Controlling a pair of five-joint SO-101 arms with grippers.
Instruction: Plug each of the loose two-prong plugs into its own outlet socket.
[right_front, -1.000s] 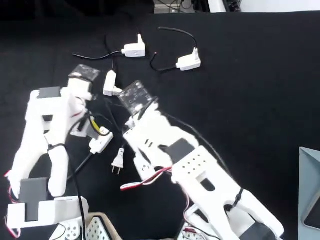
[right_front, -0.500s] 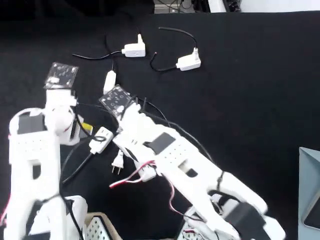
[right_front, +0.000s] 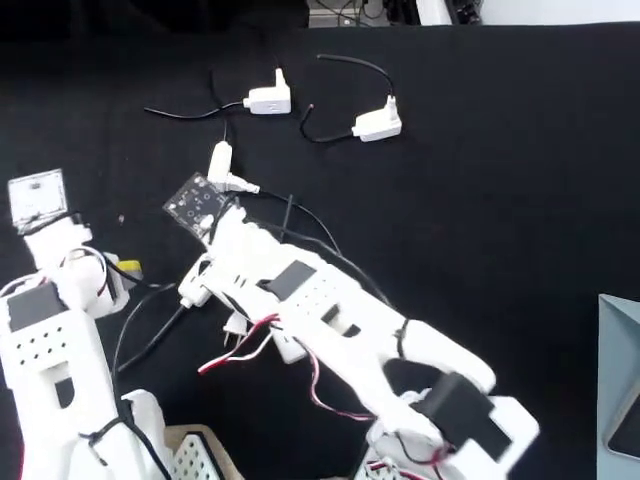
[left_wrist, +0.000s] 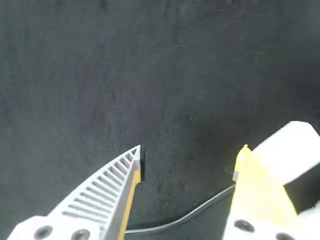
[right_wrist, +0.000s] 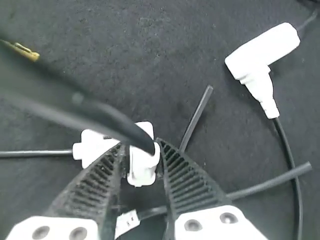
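A white outlet socket (right_wrist: 142, 161) with a black cable lies on the black cloth, and my right gripper (right_wrist: 140, 150) is shut above it. From above, the same socket (right_front: 193, 289) sits under the right arm's tip. The loose two-prong plug (right_front: 235, 325) lies just beside it, half hidden by that arm. My left gripper (left_wrist: 192, 155) hangs open over bare cloth at the table's left side, with nothing between its fingers. A black cable (left_wrist: 190, 215) runs beneath it, and a white block (left_wrist: 295, 150) shows beside its yellow finger (left_wrist: 255, 185).
Three white plug-and-socket pairs lie farther back (right_front: 268, 98), (right_front: 378, 122), (right_front: 222, 165); the nearest one also shows in the right wrist view (right_wrist: 260, 60). Black cables cross the cloth around the right arm. A grey tray edge (right_front: 620, 370) stands at the far right.
The left arm drew back to the left. The right arm swung left and its shut gripper came down over the socket.
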